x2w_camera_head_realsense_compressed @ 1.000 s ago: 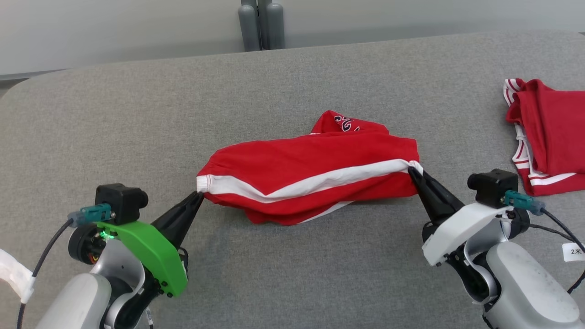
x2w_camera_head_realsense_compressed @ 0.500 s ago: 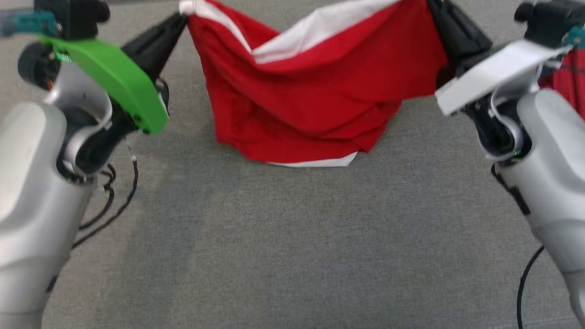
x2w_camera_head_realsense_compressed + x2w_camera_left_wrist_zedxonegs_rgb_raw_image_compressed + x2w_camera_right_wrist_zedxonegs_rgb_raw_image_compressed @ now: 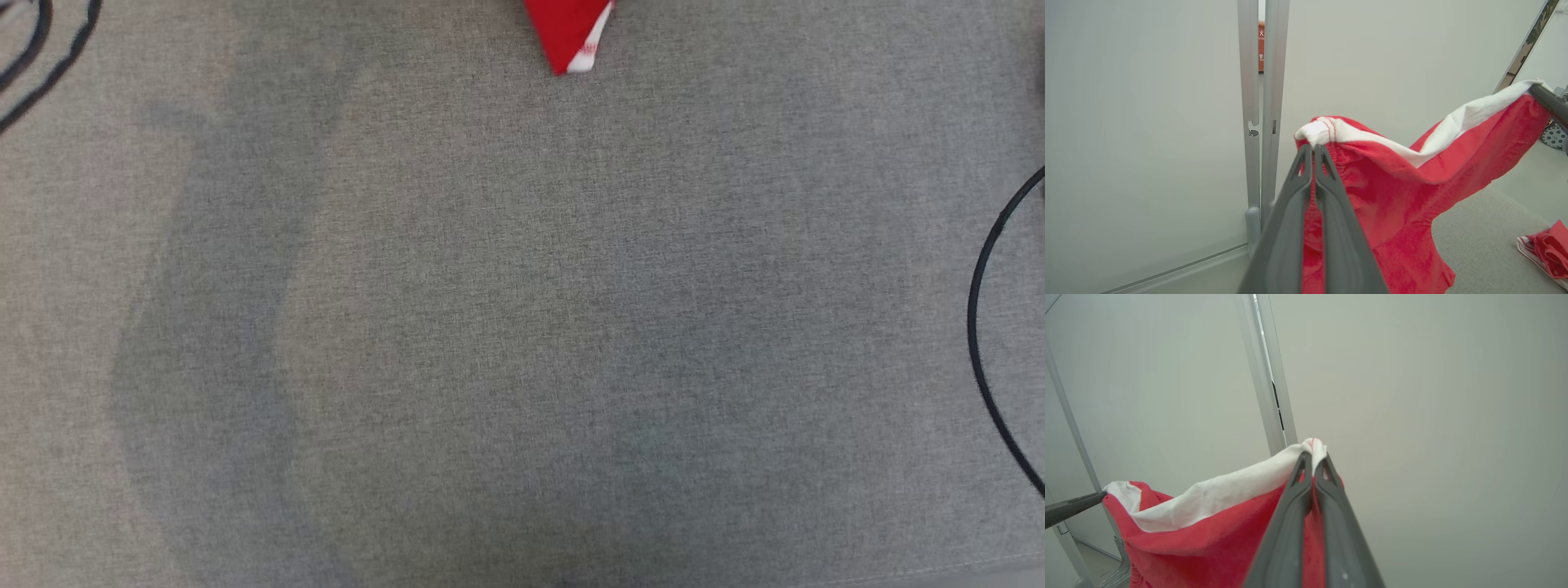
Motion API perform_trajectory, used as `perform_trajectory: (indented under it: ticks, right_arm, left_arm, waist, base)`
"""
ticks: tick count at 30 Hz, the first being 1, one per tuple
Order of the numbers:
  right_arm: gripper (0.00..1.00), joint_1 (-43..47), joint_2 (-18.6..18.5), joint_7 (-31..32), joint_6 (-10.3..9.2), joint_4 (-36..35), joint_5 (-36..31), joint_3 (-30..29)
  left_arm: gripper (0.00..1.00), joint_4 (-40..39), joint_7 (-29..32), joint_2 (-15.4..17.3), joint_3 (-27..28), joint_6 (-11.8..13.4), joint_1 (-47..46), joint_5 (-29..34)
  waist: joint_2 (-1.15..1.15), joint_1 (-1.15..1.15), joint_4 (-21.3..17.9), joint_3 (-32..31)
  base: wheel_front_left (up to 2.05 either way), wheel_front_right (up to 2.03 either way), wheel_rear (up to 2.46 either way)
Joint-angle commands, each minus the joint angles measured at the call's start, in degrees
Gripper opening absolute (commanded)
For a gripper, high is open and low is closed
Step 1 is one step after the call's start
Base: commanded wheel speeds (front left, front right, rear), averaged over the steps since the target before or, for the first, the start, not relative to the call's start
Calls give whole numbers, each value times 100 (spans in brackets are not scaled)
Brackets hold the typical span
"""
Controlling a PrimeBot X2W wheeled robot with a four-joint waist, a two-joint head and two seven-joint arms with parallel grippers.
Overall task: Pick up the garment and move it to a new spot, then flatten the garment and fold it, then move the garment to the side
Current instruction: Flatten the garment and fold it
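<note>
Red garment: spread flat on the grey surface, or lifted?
Lifted. The red garment hangs slack between the left gripper and the right gripper, each shut on a white-banded end.

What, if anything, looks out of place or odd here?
Nothing damaged or spilled. The red garment hangs sagging between the left gripper and right gripper, both shut on its white-banded edge. A second red garment lies crumpled on the grey surface.

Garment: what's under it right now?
Garment hangs from left gripper and right gripper; grey surface lies beneath its tip. The drape covers whatever sits behind it in wrist views.
</note>
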Motion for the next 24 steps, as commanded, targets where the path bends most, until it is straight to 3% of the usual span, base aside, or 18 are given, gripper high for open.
perform_trajectory:
  ticks: [1, 9, 17, 24]
  right_arm:
    - [0, -217, -42, -72, 3, 61, 6, 25]
    - [0, -511, -100, -181, 3, 254, 38, 287]
    - [0, 896, -320, -180, 3, 107, 296, 1268]
    - [0, 2546, -945, -120, 2, -581, 737, 2197]
  left_arm:
    - [0, 74, -85, -11, -59, -15, -221, -47]
    - [0, 229, -351, 94, -713, -16, -487, -448]
    - [0, -54, -425, 683, -1878, -16, 844, -952]
    - [0, -804, -281, 1431, -2614, -15, 2363, -1686]
  waist:
    - [0, -1, 25, 86]
    - [0, -1, 67, -242]
    - [0, -1, 49, -1022]
    - [0, -1, 26, -1858]
  base:
    - [0, 0, 0]
    - [0, 0, 0]
    - [0, 0, 0]
    - [0, 0, 0]
